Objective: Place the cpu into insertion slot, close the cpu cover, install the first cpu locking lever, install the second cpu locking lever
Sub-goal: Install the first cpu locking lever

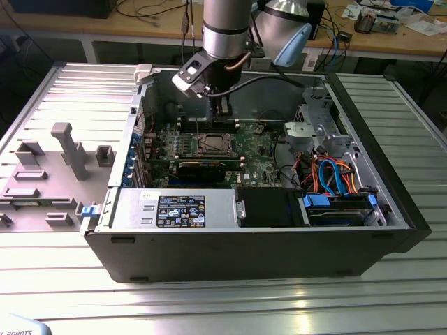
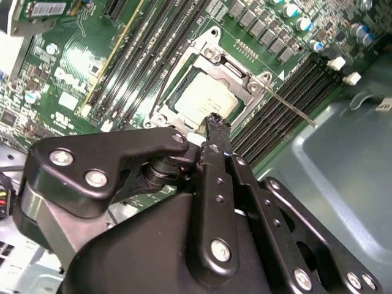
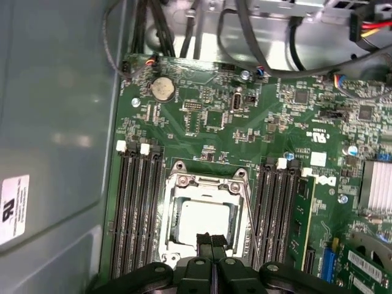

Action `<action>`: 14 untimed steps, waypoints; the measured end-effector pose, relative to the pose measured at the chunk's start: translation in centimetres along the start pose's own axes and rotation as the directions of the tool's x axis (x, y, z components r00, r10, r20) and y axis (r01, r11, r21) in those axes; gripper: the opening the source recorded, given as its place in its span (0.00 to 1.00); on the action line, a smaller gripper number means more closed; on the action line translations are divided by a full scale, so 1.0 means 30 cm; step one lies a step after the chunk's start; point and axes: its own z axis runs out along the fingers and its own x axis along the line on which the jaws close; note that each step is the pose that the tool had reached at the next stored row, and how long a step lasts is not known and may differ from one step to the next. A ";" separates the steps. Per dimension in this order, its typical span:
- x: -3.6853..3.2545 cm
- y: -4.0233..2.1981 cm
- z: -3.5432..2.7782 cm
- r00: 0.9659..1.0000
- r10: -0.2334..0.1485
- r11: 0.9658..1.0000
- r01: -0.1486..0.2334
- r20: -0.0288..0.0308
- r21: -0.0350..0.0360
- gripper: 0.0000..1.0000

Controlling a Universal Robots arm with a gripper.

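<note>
Second wrist view shows empty, clenched fingers (image 2: 215,131) above the cpu (image 2: 205,97), locking lever (image 2: 291,109) jutting sideways.

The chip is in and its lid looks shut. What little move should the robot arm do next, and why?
Probably slide the end effector, its fingertips shut above the socket's edge, toward the thin locking lever and press it down. The cpu already lies under the closed cpu cover, yet that lever appears to stick out loose over the memory slots.
</note>
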 end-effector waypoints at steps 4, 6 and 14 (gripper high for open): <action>0.000 0.000 0.000 0.998 -0.065 0.998 0.065 0.001 0.001 0.11; 0.000 -0.001 0.000 0.992 -0.123 0.992 0.123 0.002 0.003 0.11; 0.000 -0.001 0.000 0.912 -0.411 0.912 0.411 0.004 0.009 0.11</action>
